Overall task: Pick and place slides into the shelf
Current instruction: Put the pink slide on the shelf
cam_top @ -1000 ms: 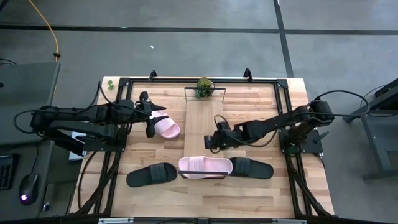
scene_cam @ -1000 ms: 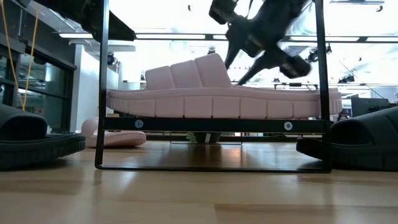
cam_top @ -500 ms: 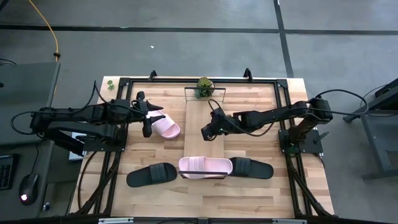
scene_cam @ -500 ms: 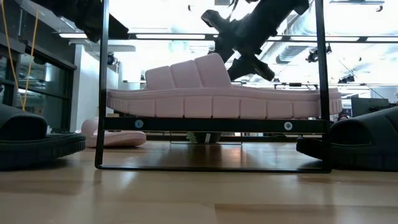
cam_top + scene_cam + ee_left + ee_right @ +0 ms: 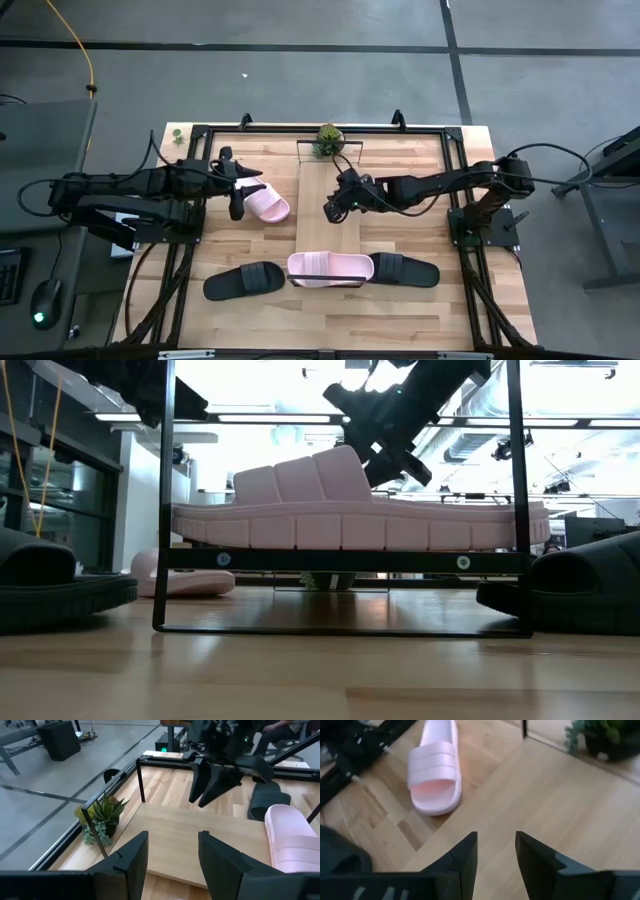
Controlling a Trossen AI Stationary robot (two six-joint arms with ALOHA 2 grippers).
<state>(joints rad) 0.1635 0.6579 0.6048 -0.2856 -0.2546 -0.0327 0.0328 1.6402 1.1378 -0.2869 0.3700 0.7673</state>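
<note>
Pink slide (image 5: pixel 265 204) on table just beside left tool (image 5: pixel 237 190), right tool (image 5: pixel 333 208) over shelf (image 5: pixel 328 190)

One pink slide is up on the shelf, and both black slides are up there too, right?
Not quite. The high view shows one pink slide lying across the near end of the shelf, but the two black slides lie on the table, one on each side of the shelf. The other pink slide is on the table too, by the left arm.
</note>
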